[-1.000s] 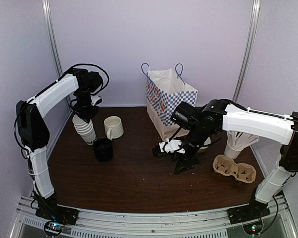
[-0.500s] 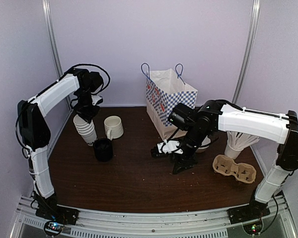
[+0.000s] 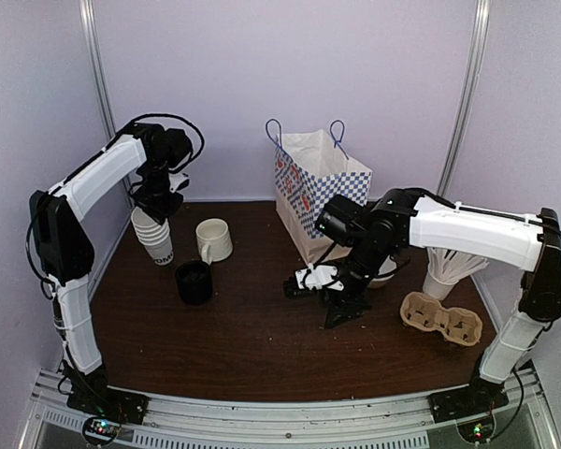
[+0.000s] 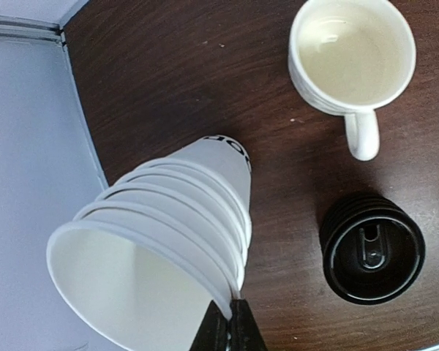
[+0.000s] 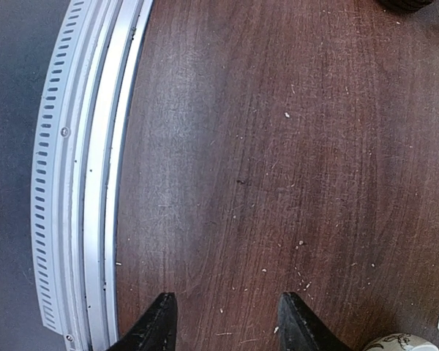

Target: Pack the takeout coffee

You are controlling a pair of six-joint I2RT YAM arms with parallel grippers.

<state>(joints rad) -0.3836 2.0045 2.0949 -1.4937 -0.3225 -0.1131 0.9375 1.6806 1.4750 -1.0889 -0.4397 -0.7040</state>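
Underneath — crumb-flecked dark wooden table (image 3: 252,346) — pale lilac walls (image 3: 383,84) behind.

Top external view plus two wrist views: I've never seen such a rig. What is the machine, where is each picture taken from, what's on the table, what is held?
Two robot arms are bolted to the table's near edge. One picture looks down from above and behind them; the others come from cameras on each wrist. The left pincer is shut on the rim of a stack of white paper cups. The right pincer is open over the table, holding nothing. Also there: a cream mug, black lids, a checked paper bag and a cardboard cup carrier.
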